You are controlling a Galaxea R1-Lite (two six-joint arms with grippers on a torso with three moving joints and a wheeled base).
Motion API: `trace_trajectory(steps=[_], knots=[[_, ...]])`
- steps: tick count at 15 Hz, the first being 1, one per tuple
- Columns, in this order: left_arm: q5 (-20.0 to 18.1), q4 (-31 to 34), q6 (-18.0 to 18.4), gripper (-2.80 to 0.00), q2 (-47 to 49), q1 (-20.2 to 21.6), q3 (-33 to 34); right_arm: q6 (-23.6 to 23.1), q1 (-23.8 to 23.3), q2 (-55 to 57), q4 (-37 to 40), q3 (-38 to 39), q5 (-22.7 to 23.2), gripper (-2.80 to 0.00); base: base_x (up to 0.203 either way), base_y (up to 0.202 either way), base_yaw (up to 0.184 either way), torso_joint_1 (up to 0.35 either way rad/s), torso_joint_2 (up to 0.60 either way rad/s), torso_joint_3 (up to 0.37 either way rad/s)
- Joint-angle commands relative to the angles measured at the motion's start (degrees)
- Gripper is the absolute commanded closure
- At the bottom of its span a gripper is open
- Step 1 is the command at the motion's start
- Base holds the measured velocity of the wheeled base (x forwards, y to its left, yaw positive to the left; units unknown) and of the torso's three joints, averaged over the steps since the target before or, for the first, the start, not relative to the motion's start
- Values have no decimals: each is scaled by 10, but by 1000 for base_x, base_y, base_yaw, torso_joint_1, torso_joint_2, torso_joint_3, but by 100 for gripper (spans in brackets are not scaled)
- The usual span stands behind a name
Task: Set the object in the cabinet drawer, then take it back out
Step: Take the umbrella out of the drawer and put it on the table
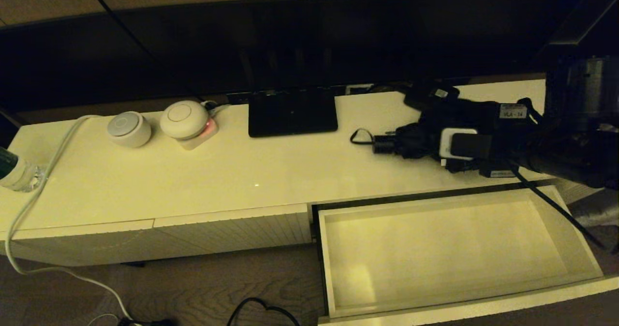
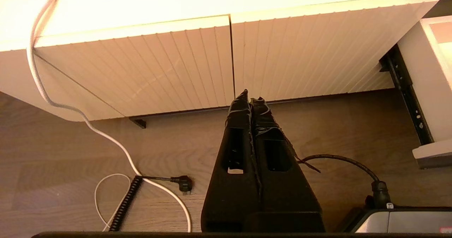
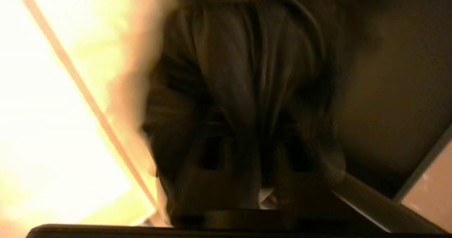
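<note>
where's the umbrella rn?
Head view: umbrella on the cabinet top's right side, at the right gripper, behind the open, empty drawer.

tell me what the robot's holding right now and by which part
The right gripper is on the umbrella, around its fabric body; whether it grips is unclear. The left gripper holds nothing.
</note>
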Motion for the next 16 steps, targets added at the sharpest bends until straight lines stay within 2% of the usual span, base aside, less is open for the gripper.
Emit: trace_trajectory(steps=[1,5,8,11,12,14,16], knots=[[0,0,0,0,0,0,2,-5,0,44,-34,7,-2,-280,0,0,0,0,0,0],[0,0,0,0,0,0,2,-2,1,25,-49,3,-3,-280,0,0,0,0,0,0],[0,0,0,0,0,0,2,9,10,-61,-30,24,-2,-280,0,0,0,0,0,0],[0,0,0,0,0,0,2,11,18,-157,4,84,-2,-280,0,0,0,0,0,0],[0,0,0,0,0,0,2,11,20,-183,12,113,-1,0,0,0,0,0,0,0],[0,0,0,0,0,0,2,15,35,-233,25,178,-1,0,0,0,0,0,0,0],[0,0,0,0,0,0,2,26,76,-272,47,238,2,0,0,0,0,0,0,0]])
